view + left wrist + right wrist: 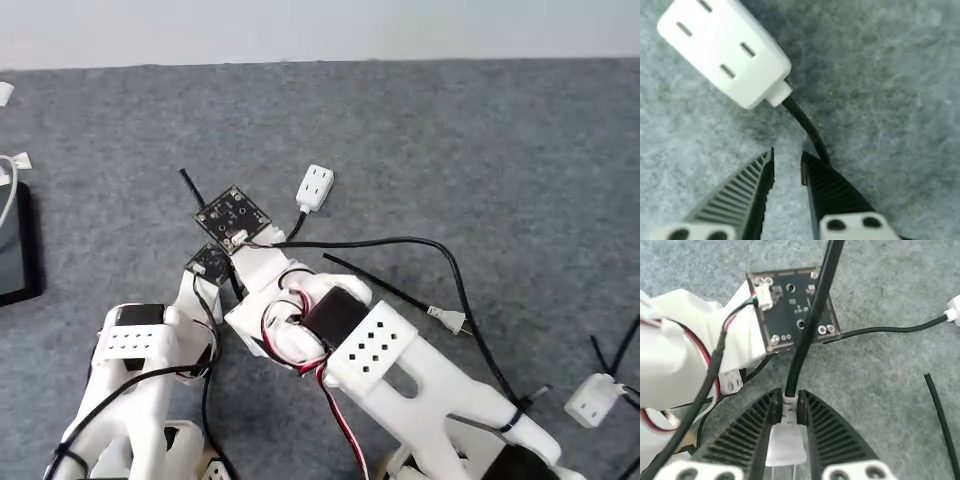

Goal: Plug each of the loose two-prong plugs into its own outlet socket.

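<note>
Pinching the plug (785, 442) in my right pincer (787, 400), I rest my barely parted left pincer (787, 162) beside the cord (802, 122) of the socket (725, 50), perhaps to steady it.

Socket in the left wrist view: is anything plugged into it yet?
Empty. The socket shows four bare slots, nothing in them.

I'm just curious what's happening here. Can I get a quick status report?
Right hand shut on white plug. Left hand open, empty, beside socket cord. White socket ahead, slots bare.
</note>
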`<state>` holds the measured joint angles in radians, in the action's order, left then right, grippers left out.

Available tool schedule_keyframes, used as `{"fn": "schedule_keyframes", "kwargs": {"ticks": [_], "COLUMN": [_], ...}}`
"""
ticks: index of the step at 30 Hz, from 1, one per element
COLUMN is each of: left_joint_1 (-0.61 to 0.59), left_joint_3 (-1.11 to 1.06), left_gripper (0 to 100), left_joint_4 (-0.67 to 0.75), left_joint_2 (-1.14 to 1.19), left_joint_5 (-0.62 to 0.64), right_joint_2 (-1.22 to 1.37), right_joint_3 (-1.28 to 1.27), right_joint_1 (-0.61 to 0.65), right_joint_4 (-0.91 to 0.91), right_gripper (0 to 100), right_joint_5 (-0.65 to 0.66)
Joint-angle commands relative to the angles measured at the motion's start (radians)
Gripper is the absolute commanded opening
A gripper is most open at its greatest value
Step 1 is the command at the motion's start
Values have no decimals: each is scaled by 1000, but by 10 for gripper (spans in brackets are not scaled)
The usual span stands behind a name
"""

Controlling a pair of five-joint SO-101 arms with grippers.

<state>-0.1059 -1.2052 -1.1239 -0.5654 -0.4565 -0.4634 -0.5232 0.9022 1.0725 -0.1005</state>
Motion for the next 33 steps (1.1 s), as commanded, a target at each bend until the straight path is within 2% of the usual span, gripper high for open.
{"fn": "schedule_keyframes", "kwargs": {"ticks": [1,12,19,25,29,33], "left_joint_1": [23,34,69,58,-58,-186], "left_joint_3": [58,50,-91,-151,-120,-81], "left_gripper": [11,11,11,12,12,12], "left_joint_4": [-11,-28,-34,-29,-26,-25], "left_joint_2": [2,-28,-339,-517,-522,-522], "left_joint_5": [-28,-77,-68,72,158,276], "right_joint_2": [-31,-41,-41,-41,-30,-30], "right_joint_3": [6,6,5,5,0,-78], "right_joint_1": [2,2,2,-2,-73,-113], "right_joint_4": [-36,-33,-31,-33,-70,-222], "right_gripper": [8,8,8,8,8,8], "right_joint_5": [14,40,38,6,-104,-218]}}
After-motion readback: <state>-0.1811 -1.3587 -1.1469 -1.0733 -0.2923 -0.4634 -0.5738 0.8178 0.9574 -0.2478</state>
